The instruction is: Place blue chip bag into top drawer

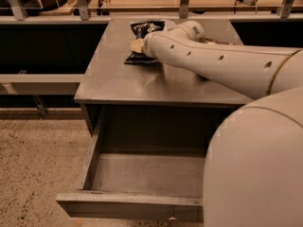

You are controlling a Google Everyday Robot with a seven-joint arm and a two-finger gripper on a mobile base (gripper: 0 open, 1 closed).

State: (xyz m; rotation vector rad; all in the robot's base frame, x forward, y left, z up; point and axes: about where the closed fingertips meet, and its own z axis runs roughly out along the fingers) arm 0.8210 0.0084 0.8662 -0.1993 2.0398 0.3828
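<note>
**A:** Where is the blue chip bag (pixel 144 29)?

**B:** Upper middle of the frame. It shows against the grey worktop (pixel 118 82) toward the far edge, dark and crinkled, with white lettering on its upper part.

**A:** And the end effector (pixel 138 45)?

**B:** Right at the bag. The white arm (pixel 213 60) comes in from the right of the frame, low across the worktop. Its pale yellowish tip sits against the bag's middle. Dark foil shows both above and below that tip.

**A:** Is it open, closed or gripping?

**B:** I cannot tell, because the wrist covers it. I also cannot tell whether the bag is lifted or resting flat.

**A:** What about the top drawer (pixel 128 206)?

**B:** It is pulled out in the lower centre of the frame, below the worktop's near edge, with its front panel toward the bottom. The robot's rounded body (pixel 255 169) at lower right hides the drawer's right end. The bag is up at the worktop, well apart from the drawer and not in it.
</note>
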